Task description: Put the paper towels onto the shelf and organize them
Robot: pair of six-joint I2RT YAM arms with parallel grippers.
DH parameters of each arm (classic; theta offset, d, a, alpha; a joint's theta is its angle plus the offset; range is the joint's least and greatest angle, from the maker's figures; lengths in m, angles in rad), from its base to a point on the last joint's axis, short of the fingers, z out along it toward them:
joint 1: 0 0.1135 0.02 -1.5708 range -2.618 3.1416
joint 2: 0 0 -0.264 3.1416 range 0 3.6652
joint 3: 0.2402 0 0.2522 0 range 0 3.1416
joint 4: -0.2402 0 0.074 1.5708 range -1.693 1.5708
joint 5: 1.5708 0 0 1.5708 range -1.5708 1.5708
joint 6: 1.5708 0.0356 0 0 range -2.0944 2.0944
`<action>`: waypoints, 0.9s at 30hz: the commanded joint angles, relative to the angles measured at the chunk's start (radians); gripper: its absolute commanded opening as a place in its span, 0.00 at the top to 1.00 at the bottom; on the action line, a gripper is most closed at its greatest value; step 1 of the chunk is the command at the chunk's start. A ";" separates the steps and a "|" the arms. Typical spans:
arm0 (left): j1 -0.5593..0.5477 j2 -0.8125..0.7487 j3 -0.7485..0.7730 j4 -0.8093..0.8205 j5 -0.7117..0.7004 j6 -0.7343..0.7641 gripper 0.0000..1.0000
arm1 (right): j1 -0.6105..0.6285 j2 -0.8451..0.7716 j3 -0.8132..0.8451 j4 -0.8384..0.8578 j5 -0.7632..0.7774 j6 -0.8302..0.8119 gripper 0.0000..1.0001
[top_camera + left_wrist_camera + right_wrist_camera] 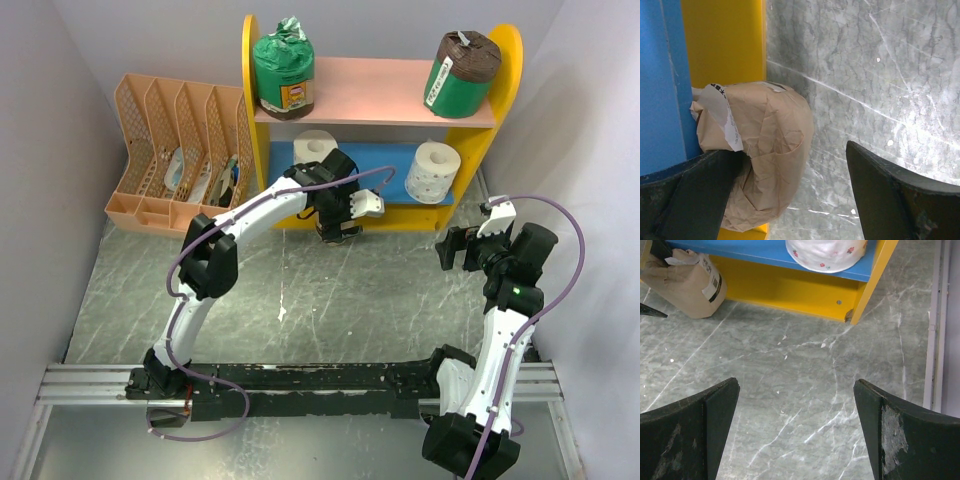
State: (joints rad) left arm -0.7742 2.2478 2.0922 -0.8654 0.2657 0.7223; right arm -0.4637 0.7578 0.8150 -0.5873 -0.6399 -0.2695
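The shelf [506, 80] stands at the back. Two green-wrapped paper towels [284, 68] [460, 75] sit on its pink board. Two white rolls [315, 148] [432, 172] stand on the blue board [385, 165]. A tan roll [765, 150] [687, 285] rests on the table against the shelf's yellow front. My left gripper [337, 225] [792, 150] is open around it: the roll lies by one finger [695, 200], with a gap to the other [900, 200]. My right gripper [462, 247] [796, 390] hangs open over bare table, right of the shelf's front.
A peach slotted file organizer [180, 150] holding a few items stands left of the shelf. Grey walls close in on both sides. A metal rail [300, 378] carrying the arm bases runs along the near edge.
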 commanded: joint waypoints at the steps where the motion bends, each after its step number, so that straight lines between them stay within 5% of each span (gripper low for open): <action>1: 0.034 -0.018 0.023 0.118 -0.106 0.045 0.00 | -0.007 -0.012 -0.005 0.021 -0.004 -0.007 0.00; 27: -0.057 -0.126 0.053 0.054 -0.194 0.068 0.00 | -0.002 -0.017 0.000 0.012 -0.018 -0.012 0.00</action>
State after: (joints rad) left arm -0.8165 2.1838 2.1033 -0.8642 0.1303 0.7650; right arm -0.4637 0.7486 0.8150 -0.5877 -0.6437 -0.2726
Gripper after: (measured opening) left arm 0.994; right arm 0.999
